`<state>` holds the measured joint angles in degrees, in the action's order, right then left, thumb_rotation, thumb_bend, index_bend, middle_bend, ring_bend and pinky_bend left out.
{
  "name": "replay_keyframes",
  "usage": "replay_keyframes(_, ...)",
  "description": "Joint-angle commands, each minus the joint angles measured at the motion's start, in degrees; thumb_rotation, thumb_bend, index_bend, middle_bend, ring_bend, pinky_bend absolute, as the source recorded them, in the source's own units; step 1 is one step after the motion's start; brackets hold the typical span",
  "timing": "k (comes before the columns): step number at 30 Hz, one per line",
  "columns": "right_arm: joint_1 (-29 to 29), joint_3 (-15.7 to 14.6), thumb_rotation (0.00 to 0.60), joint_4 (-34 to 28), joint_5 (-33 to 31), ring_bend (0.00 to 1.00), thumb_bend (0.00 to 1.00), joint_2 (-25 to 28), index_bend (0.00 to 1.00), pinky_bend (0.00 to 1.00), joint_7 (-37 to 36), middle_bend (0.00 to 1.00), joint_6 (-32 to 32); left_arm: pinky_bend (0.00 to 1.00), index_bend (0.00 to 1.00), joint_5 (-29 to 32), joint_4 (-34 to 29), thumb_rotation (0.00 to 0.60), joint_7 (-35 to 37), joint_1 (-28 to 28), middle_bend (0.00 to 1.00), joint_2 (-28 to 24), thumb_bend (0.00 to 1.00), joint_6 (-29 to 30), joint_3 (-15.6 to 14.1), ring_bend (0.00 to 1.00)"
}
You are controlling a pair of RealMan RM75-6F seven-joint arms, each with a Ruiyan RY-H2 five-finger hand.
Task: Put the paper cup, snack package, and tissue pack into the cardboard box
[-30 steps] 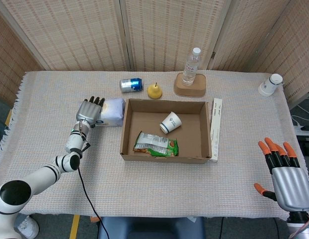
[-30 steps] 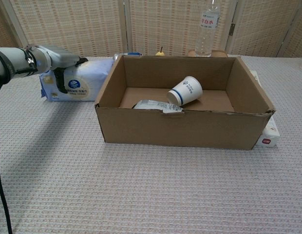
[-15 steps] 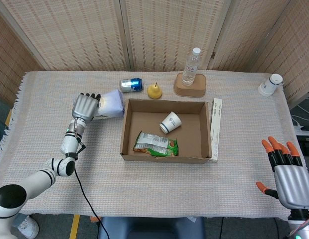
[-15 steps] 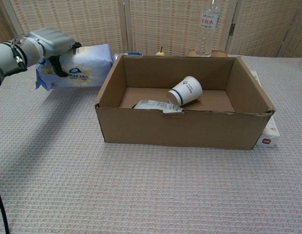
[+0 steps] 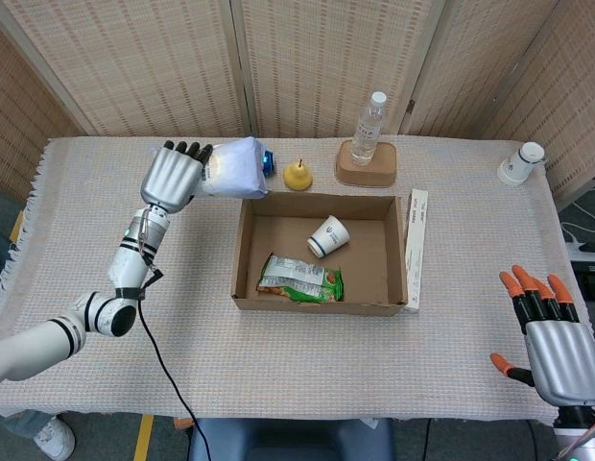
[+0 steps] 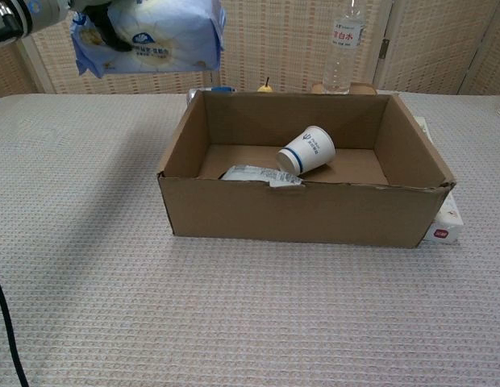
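My left hand (image 5: 173,175) grips the pale blue tissue pack (image 5: 235,166) and holds it in the air, up and to the left of the cardboard box (image 5: 242,252). In the chest view the tissue pack (image 6: 153,32) hangs high above the table at the top left, with only a bit of the left hand (image 6: 98,10) showing at the frame's edge. Inside the box the paper cup (image 5: 327,235) lies on its side and the green snack package (image 5: 299,278) lies flat near the front wall. My right hand (image 5: 555,341) hovers open at the near right, fingers spread.
Behind the box are a blue can (image 5: 267,159) partly hidden by the tissue pack, a yellow pear (image 5: 297,175) and a water bottle (image 5: 369,127) on a squarish brown block. A slim white carton (image 5: 417,248) lies along the box's right side. Another cup (image 5: 520,163) lies far right.
My left hand has lifted the tissue pack off the table and carried it up and toward the box's back left corner. The right hand has barely moved.
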<state>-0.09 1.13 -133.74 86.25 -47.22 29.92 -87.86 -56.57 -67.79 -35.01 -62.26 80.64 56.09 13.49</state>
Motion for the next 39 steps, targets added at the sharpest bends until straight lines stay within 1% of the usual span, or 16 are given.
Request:
replay_keyframes(1,0.0,0.0,0.6,0.0,0.1,0.0,0.0,0.2,0.02,0.0,-0.3,0.0,0.0,0.8,0.78,-2.0,-8.1,0.6,-1.2,-2.0,0.89,-2.7,0.46,2.9,3.6,0.75)
replay_keyframes(4,-0.1,-0.1,0.6,-0.1,0.3,0.0,0.0,0.6,0.02,0.0,-0.8,0.0,0.0,0.81,0.79,-2.5,-13.1,0.6,-1.2,-3.1,0.9,-1.8,0.47,4.5,5.3,0.75)
replay_keyframes(6,-0.3,-0.2,0.6,-0.1,0.7,0.0,0.0,0.8,0.02,0.0,-1.2,0.0,-0.1,0.81,0.79,-2.9,-15.7,0.6,-1.8,-3.8,0.9,-0.1,0.47,5.8,6.0,0.76)
replay_keyframes(10,-0.6,-0.2,0.6,-0.1,0.9,0.0,0.0,1.5,0.02,0.0,-2.2,0.0,-0.5,0.81,0.79,-3.9,-18.5,0.6,-4.2,-5.4,0.9,4.5,0.47,7.7,5.7,0.76)
replay_keyframes(14,-0.7,-0.3,0.6,-0.1,0.8,0.0,0.0,2.0,0.02,0.0,-3.0,0.0,-0.5,0.81,0.79,-7.1,-17.4,0.6,-5.1,-6.4,0.9,8.8,0.48,8.4,3.7,0.76)
replay_keyframes(18,-1.1,-0.4,0.6,-0.2,1.2,0.0,0.0,2.6,0.02,0.0,-3.9,0.0,-1.0,0.81,0.79,-7.6,-15.0,0.6,-4.2,-6.3,0.9,13.7,0.48,9.3,3.1,0.75)
replay_keyframes(20,-1.4,-0.3,0.6,-0.2,1.4,0.0,0.0,2.9,0.02,0.0,-4.4,0.0,-1.5,0.8,0.77,-6.9,-13.8,0.6,-4.1,-6.2,0.87,15.3,0.46,8.5,2.5,0.73)
replay_keyframes(21,-1.5,-0.4,0.6,-0.1,1.5,0.0,0.0,3.1,0.02,0.0,-4.7,0.0,-1.7,0.72,0.6,-6.0,-13.7,0.6,-4.7,-6.3,0.7,15.3,0.41,6.9,2.0,0.59)
replay_keyframes(22,-1.7,-0.4,0.6,-0.1,1.6,0.0,0.0,3.3,0.02,0.0,-5.0,0.0,-1.9,0.57,0.37,-3.4,-14.1,0.6,-6.6,-6.7,0.46,14.4,0.34,3.7,1.4,0.38)
replay_keyframes(23,-1.8,-0.4,0.6,-0.1,1.7,0.0,0.0,3.4,0.02,0.0,-5.2,0.0,-2.1,0.41,0.18,-0.9,-14.9,0.6,-8.3,-7.0,0.24,13.5,0.28,1.5,1.3,0.2)
replay_keyframes(24,-1.9,-0.4,0.6,0.0,1.8,0.0,0.0,3.5,0.02,0.0,-5.4,0.0,-2.2,0.25,0.03,0.8,-15.5,0.6,-9.6,-7.4,0.07,13.0,0.24,0.6,1.5,0.05)
replay_keyframes(25,-2.0,-0.5,0.6,0.0,1.9,0.0,0.0,3.7,0.02,0.0,-5.5,0.0,-2.3,0.15,0.0,2.0,-15.7,0.6,-10.9,-7.6,0.0,12.7,0.22,0.5,1.6,0.0)
replay_keyframes(28,-2.2,-0.6,0.6,0.1,2.2,0.0,0.0,3.8,0.02,0.0,-5.8,0.0,-2.5,0.1,0.0,3.3,-15.7,0.6,-11.6,-7.3,0.0,12.5,0.2,1.5,2.1,0.0)
replay_keyframes(33,-2.1,-0.6,0.6,0.1,2.2,0.0,0.0,3.6,0.02,0.0,-5.4,0.0,-2.0,0.09,0.0,4.3,-16.5,0.6,-11.9,-6.7,0.0,10.6,0.2,1.9,2.1,0.0)
replay_keyframes(37,-2.0,-0.6,0.6,0.1,2.3,0.0,0.0,3.2,0.02,0.0,-4.6,0.0,-1.6,0.09,0.0,4.6,-19.3,0.6,-12.2,-5.4,0.0,7.6,0.2,3.0,1.8,0.0)
replay_keyframes(39,-1.8,-0.5,0.6,0.1,2.1,0.0,0.0,3.0,0.02,0.0,-4.3,0.0,-1.4,0.1,0.0,5.3,-21.7,0.6,-12.7,-4.2,0.0,5.5,0.2,4.8,1.9,0.0)
